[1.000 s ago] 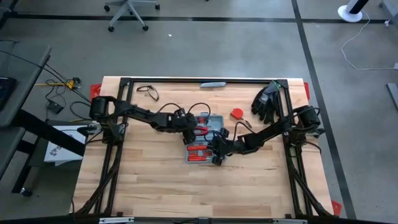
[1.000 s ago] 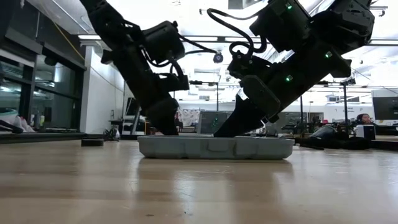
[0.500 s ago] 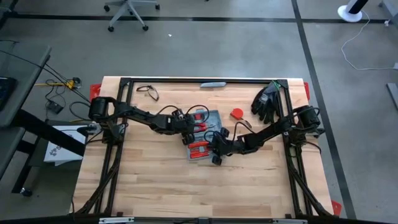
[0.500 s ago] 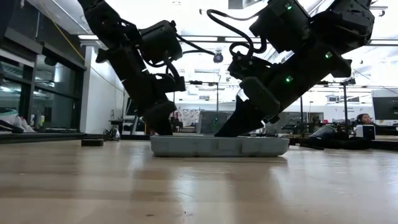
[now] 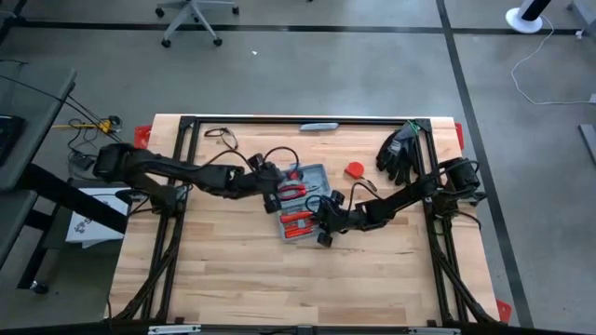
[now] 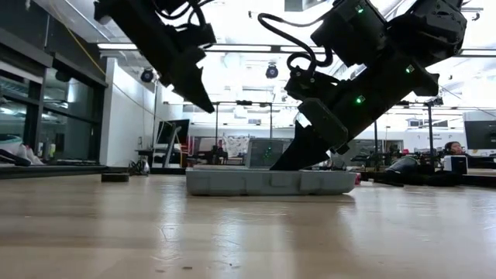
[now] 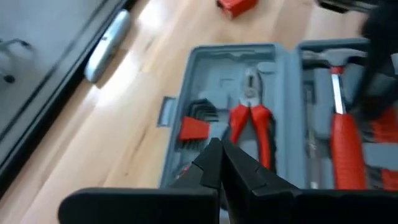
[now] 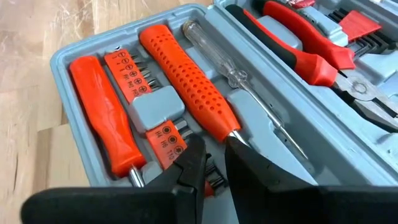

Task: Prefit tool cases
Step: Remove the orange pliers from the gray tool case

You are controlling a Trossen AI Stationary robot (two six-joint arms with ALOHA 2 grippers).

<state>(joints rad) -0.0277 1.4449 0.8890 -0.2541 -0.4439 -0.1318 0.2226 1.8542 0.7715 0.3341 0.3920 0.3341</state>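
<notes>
- At the centre of the high view, the tool case (image 5: 303, 200) lies open and flat on the wooden counter (image 5: 233, 270), turned a little askew to the counter's edges.
- The tool case is grey-blue plastic, a hinged clamshell with both halves spread side by side; a small tab sticks out from one long edge (image 7: 166, 111).
- Inside, the moulded grey lining has tool-shaped slots that hold red-handled pliers (image 7: 250, 118), a hammer with a red grip (image 7: 341, 130), a clear-handled screwdriver (image 8: 236, 78), orange-red drivers and a block of bits (image 8: 149, 106).
- In the low view the tool case (image 6: 271, 181) shows as a low grey slab resting flat on the counter, in the middle of the frame.
- The left gripper (image 5: 277, 191) sits just left of the case in the high view, raised above its left edge; its fingers are pressed together and empty, as the left wrist view (image 7: 221, 165) shows.
- The right gripper (image 5: 321, 220) is at the lower right part of the case in the high view; its fingers stand slightly apart over the bit block and driver tips (image 8: 211, 165), and whether they pinch anything I cannot tell.
- A red disc (image 5: 354, 169) and a pair of black gloves (image 5: 399, 149) lie on the counter to the upper right of the case.
</notes>
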